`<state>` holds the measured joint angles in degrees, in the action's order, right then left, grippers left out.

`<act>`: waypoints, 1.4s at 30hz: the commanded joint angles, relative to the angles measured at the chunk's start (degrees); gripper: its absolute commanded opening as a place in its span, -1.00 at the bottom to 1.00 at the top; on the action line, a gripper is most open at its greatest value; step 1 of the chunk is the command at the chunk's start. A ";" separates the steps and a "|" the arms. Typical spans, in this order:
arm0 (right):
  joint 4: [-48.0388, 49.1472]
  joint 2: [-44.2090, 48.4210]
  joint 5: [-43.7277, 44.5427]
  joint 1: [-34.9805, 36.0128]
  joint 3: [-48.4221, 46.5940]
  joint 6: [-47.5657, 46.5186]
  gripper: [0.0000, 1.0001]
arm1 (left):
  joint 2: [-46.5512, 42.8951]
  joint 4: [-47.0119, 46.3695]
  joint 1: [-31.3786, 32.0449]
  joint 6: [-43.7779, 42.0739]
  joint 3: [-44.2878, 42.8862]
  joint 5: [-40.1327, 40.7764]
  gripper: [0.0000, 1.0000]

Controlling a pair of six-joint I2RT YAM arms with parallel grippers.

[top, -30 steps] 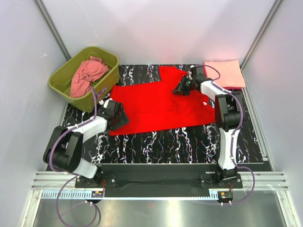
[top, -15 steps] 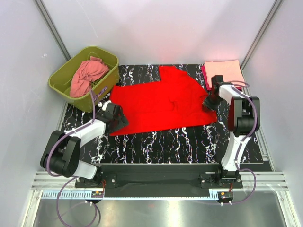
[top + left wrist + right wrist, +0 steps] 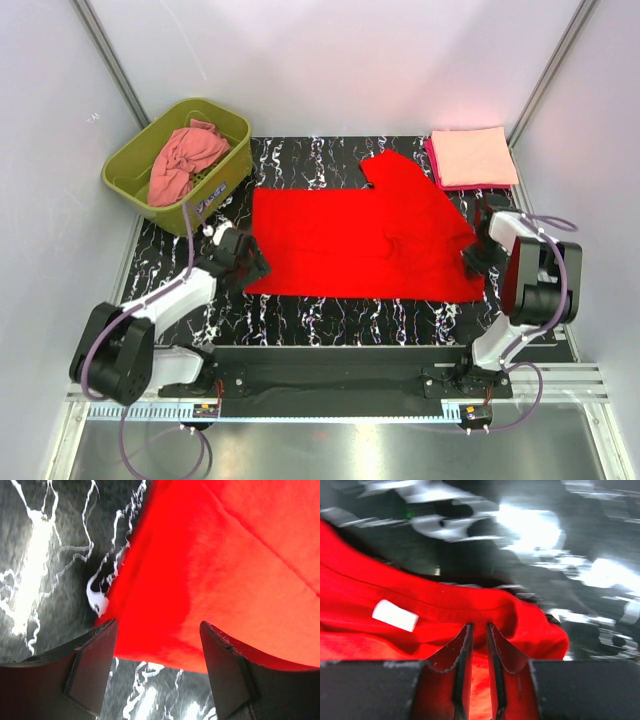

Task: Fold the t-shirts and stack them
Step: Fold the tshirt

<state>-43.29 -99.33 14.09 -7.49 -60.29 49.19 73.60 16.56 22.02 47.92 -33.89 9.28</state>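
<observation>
An olive-green plastic tub [image 3: 232, 160] is sitting at the far left corner of the bench [image 3: 350, 310], whose black surface is showing white marble veins. Plain white walls [image 3: 330, 60] are enclosing it, and a metal rail [image 3: 570, 380] is running along the near edge.

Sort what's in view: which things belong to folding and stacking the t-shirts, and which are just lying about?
Belongs to the job:
red t-shirt, spread flat
salmon-pink t-shirt, crumpled
peach t-shirt, folded, atop the magenta t-shirt

Just lying about:
olive-green tub, holding the salmon-pink one
black marbled table
</observation>
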 commanded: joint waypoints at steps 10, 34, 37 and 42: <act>3.10 7.05 -15.72 -0.35 -13.34 -16.92 -0.14 | -11.21 1.55 0.74 -6.42 -9.95 -7.26 0.48; 0.22 -48.67 -37.39 5.99 -83.40 -46.64 -0.03 | 33.44 8.85 -9.98 -24.55 -49.43 -14.64 0.41; 1.62 -49.82 -36.59 6.25 -84.46 -48.31 -0.01 | 36.16 8.40 -9.98 -24.63 -50.21 -13.94 0.40; 3.03 -52.19 -33.62 6.34 -85.16 -51.12 -0.01 | 41.71 12.45 -9.98 -25.42 -56.46 -9.73 0.40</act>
<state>-42.09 -149.91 -21.85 -1.63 -142.41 1.58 113.93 27.77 12.32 24.08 -86.59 -4.34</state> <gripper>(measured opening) 0.495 0.700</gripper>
